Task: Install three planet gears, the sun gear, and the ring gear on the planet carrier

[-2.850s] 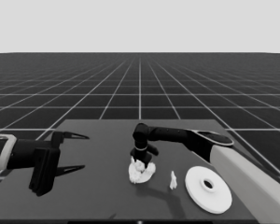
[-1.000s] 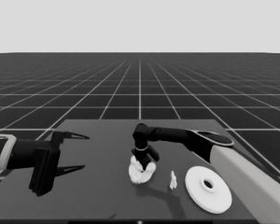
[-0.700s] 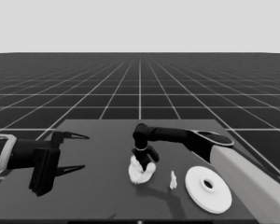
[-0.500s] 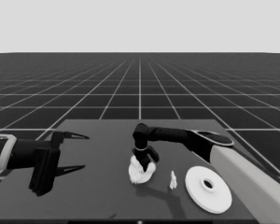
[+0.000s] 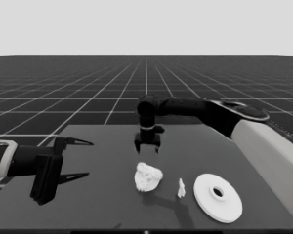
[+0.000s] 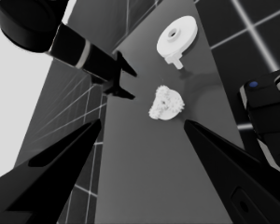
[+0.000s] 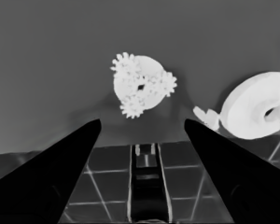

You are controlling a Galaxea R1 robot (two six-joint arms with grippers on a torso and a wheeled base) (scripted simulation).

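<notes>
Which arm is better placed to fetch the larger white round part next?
Right, probably: the right gripper hangs open above the geared smaller white round part, nearer the larger white round part; the left gripper waits at the table's left end.

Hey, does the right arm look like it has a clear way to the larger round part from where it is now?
Probably yes. The right gripper hangs open above the smaller round part with its gears. The larger round part lies flat near the table's right end, nothing on top; only the thin white piece stands between them.

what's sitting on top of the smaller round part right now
Toothed gears lie on the smaller round part; three stick out past its rim. Whether a fourth sits at the centre cannot be told. The larger round part lies apart. The right claw hangs empty above.
</notes>
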